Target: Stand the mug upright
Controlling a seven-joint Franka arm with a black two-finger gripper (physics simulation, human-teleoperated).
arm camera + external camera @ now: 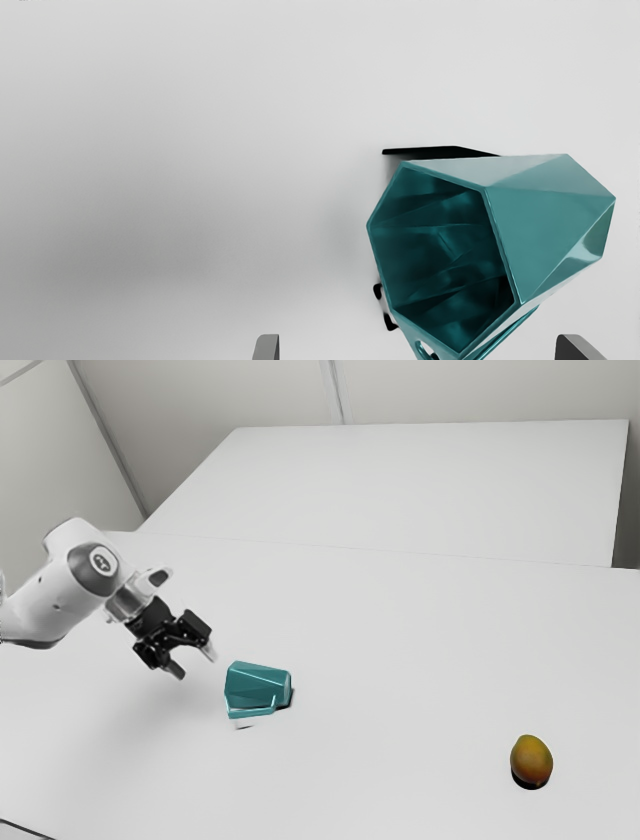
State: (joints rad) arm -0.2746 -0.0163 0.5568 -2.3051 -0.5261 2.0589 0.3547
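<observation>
The arm (pixel 60 595) enters from the exterior view's left and bends downward at the wrist. The hand (pixel 155 622) is tilted, directed obliquely down and toward the exterior view's right. The jaws stand wide apart above the tabletop (pixel 400 630), with nothing held between them. In the wrist view, the two fingertips (pixel 267 348) are separated by a broad gap.

The mug (pixel 258 685) lies on its side on the tabletop, near the jaws and apart from them, on the exterior view's right of the hand. Its open mouth (pixel 440 255) faces the hand; its base points away, toward the exterior view's right. The handle (pixel 254 711) is on the side of the mug nearer the exterior camera. A fruit (pixel 532 760) rests well apart from the mug, farther toward the exterior view's right.
</observation>
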